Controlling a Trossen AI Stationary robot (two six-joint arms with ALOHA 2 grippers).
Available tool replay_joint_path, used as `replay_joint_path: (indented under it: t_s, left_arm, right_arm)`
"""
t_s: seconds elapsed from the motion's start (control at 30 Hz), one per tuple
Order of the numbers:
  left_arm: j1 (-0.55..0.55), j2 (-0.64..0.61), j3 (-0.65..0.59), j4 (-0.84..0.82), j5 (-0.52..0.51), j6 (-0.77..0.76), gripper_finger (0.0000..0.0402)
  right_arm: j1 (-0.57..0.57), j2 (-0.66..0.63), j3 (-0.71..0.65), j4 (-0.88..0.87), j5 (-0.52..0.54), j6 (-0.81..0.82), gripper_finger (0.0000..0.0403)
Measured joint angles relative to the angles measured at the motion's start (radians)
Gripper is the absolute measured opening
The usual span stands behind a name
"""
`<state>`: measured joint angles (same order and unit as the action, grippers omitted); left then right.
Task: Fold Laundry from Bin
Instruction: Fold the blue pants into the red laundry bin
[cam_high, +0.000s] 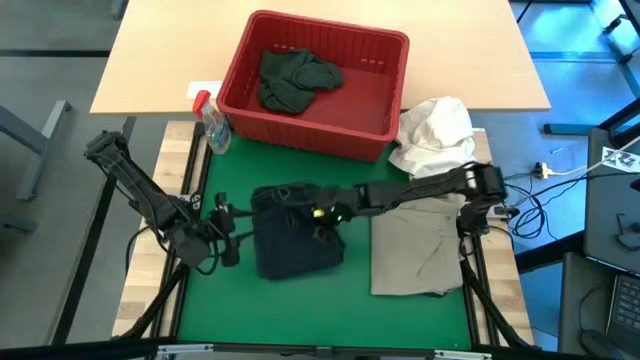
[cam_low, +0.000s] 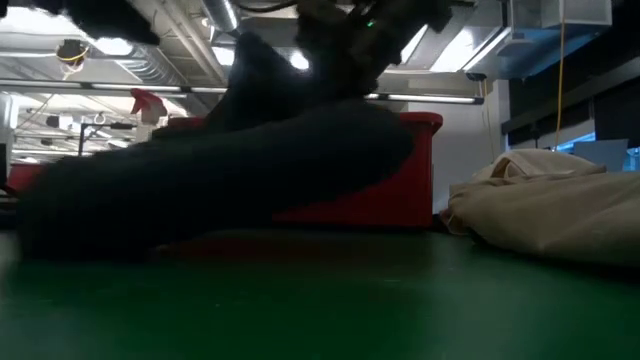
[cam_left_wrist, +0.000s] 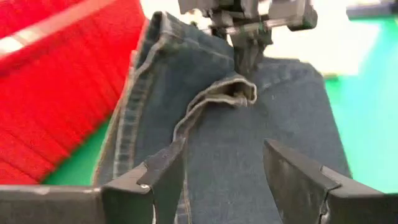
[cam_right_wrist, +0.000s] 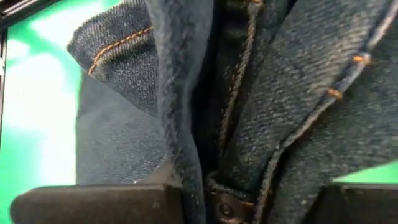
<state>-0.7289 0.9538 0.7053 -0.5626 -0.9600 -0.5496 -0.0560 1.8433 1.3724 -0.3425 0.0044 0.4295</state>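
A dark blue denim garment sits in the middle of the green mat, partly raised. My right gripper reaches in from the table's right and is shut on it. My left gripper stands open just left of the garment, with nothing between its fingers. The red bin stands at the far side with another dark garment lying on its floor. A khaki garment lies flat on the mat's right part. My right gripper pinches a bunched fold of the denim with stitched seams between its two fingers, several layers together. It comes slanting down from above and from the table's right. The cloth hangs slack below the fingers, and its lower part rests on the mat.
A white cloth bundle lies right of the bin, at the mat's far right corner. A small clear spray bottle with a red top stands at the bin's left. Bare green mat shows along the near edge.
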Motion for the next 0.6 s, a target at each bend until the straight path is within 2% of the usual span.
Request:
replay_joint_path:
  t_s: [0.1, 0.33, 0.6]
  left_arm:
    - [0.03, -0.054, 0.016, 0.002, -0.045, 0.043, 0.0206]
    - [0.143, -0.149, 0.017, -0.003, -0.047, 0.133, 0.0206]
    - [0.245, -0.185, 0.017, -0.002, -0.017, 0.219, 0.0206]
  right_arm:
    - [-0.051, -0.072, 0.0, -0.062, -0.02, -0.046, 0.009]
    - [-0.185, -0.191, 0.001, -0.124, -0.089, -0.134, 0.009]
    - [-0.288, -0.233, 0.162, -0.241, -0.137, -0.251, 0.009]
